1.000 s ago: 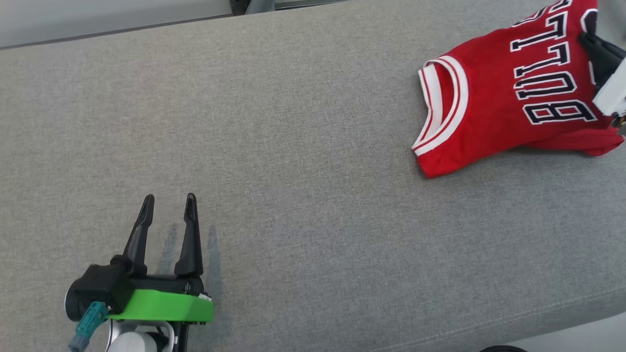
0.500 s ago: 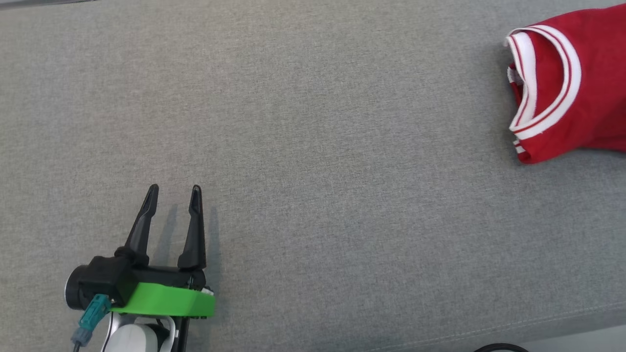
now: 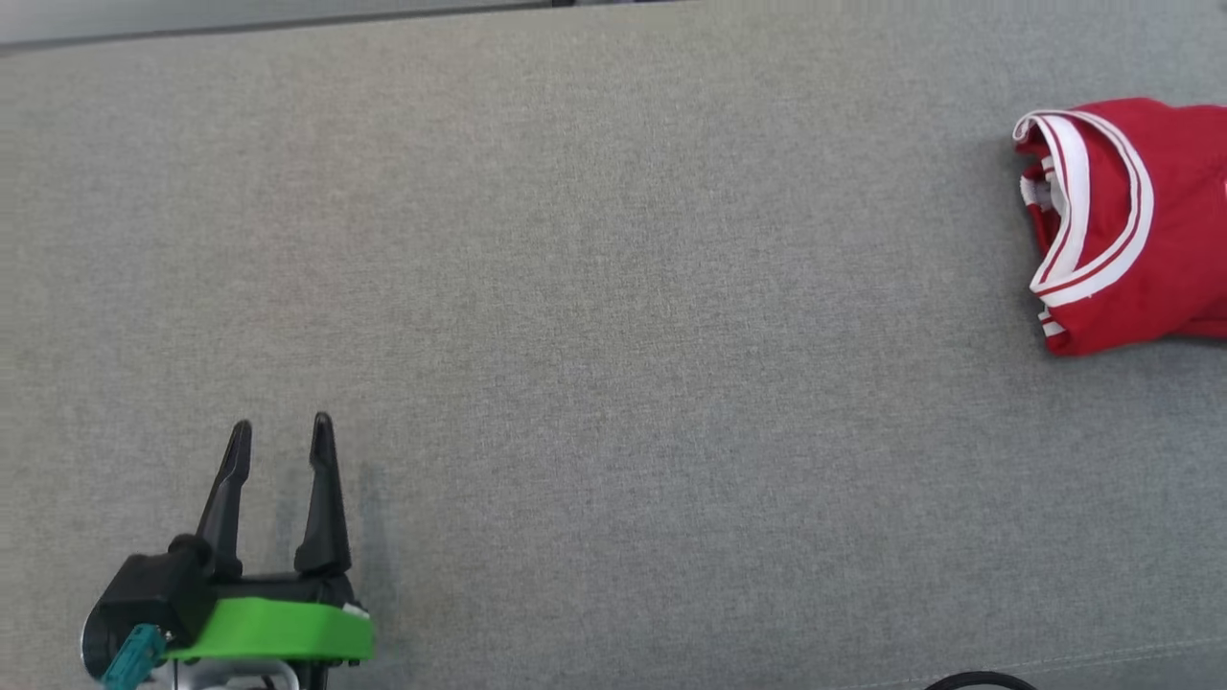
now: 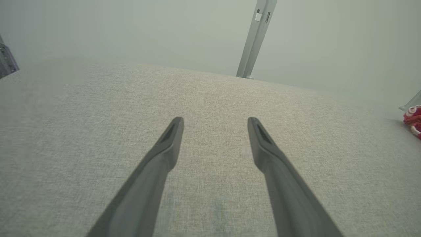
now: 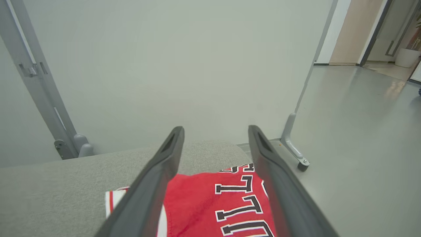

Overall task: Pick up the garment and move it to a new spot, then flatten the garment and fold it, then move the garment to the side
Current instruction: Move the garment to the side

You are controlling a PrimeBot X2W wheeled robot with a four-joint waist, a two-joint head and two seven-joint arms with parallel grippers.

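- Where the grey woven-fabric tabletop [image 3: 613, 287] lies nearest the robot, at its left, the left gripper [image 3: 281, 429] holds its two long dark fingers spread, with nothing between them.
- Well apart from it, far to the right, lies the red jersey with white-striped trim [image 3: 1141, 278], folded.
- The right gripper [image 5: 216, 131] hangs above the jersey, fingers parted, gripping nothing.
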